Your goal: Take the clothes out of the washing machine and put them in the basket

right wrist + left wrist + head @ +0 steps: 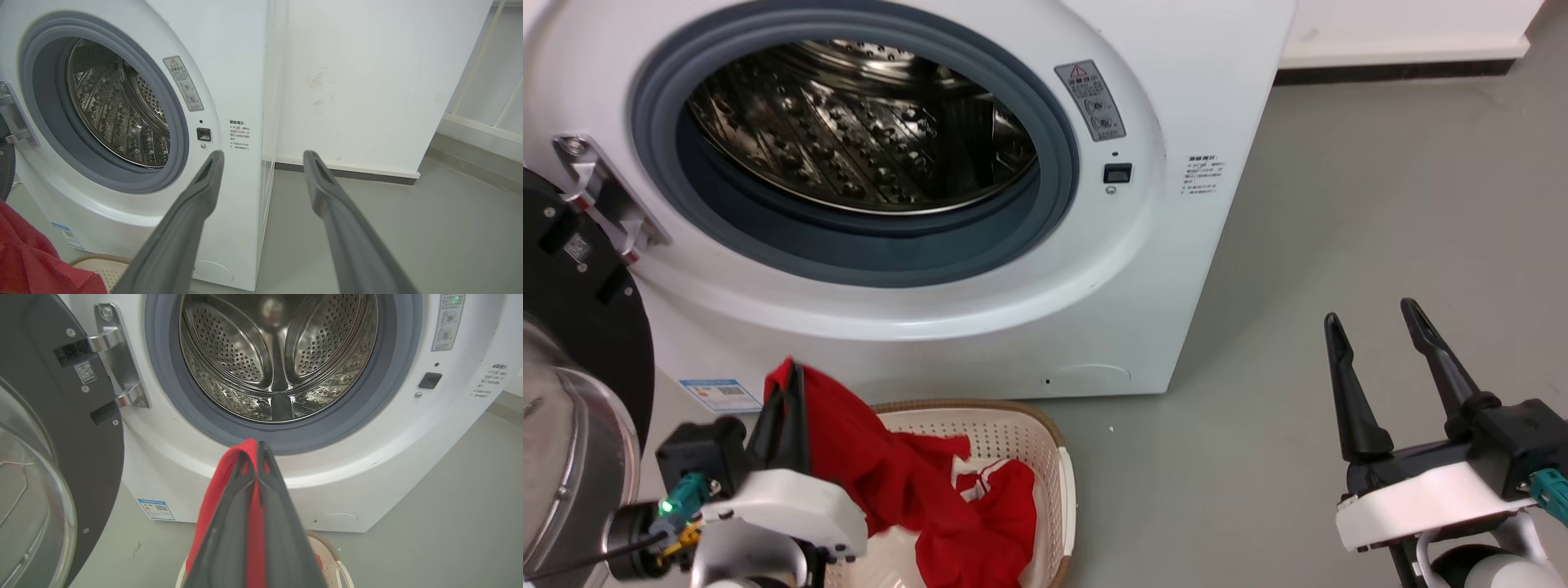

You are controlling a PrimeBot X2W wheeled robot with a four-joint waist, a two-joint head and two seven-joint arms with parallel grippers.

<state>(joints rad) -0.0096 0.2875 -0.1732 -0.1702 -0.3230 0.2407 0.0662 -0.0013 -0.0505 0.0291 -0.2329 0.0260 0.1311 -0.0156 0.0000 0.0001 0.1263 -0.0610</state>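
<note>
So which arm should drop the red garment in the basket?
Left: the left gripper is shut on the red fabric garment draping into the cream perforated basket; the right gripper is open over floor.

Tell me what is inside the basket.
Red clothes lie bunched in the basket, part of the fabric held up by the left tool, shut on it. The basket's base is covered by fabric and the left arm, so anything beneath cannot be seen.

Smooth grey floor, white washing machine stood on it, cream basket sat on it just before the machine's front.
</note>
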